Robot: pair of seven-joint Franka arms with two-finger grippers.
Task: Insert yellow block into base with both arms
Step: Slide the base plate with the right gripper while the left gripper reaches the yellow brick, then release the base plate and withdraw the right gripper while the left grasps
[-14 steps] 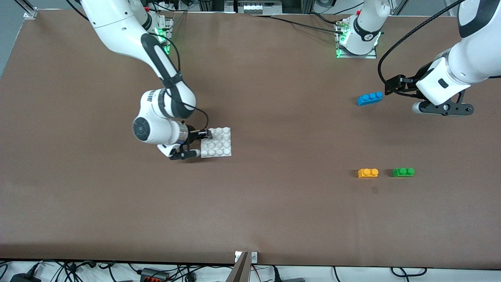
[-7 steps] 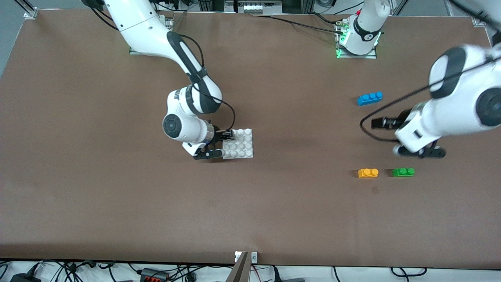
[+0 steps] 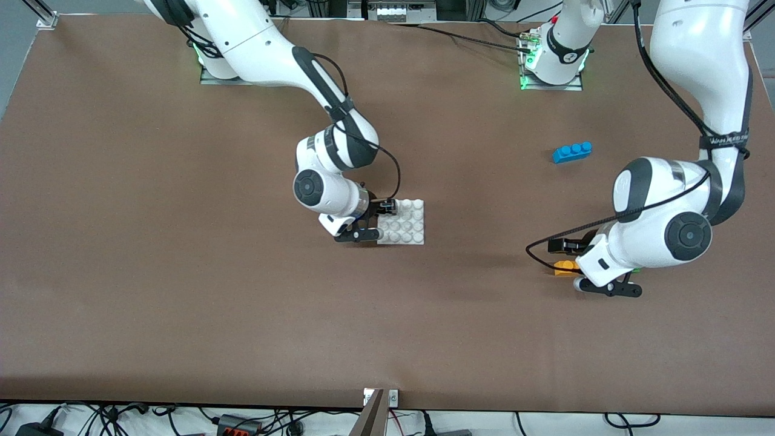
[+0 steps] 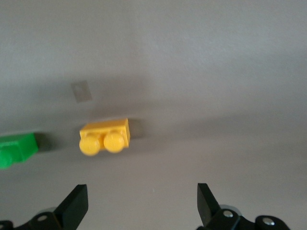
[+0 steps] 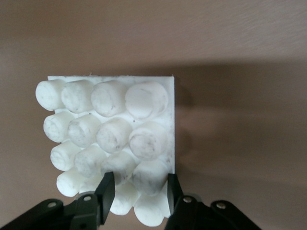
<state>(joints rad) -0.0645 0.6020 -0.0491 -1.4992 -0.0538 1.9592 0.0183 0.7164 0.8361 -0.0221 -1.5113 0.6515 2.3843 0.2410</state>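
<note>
The yellow block [image 3: 564, 267] lies on the brown table toward the left arm's end, partly covered by the left hand. In the left wrist view the yellow block [image 4: 104, 138] lies upright just ahead of the fingers, nearer one finger than the other. My left gripper [image 3: 560, 257] hangs well above it, open and empty [image 4: 140, 206]. The white base [image 3: 402, 221] is near the table's middle. My right gripper [image 3: 378, 221] is shut on the base's edge, pinching an edge stud [image 5: 139, 194] of the base [image 5: 110, 134].
A green brick [image 4: 17, 149] lies beside the yellow block, almost hidden under the left hand in the front view. A blue three-stud brick [image 3: 572, 151] lies farther from the front camera. A small pale patch [image 4: 81, 91] marks the table near the yellow block.
My right gripper has carried the base toward the left arm's end. My left arm has swung from beside the blue brick to well above the yellow block.
</note>
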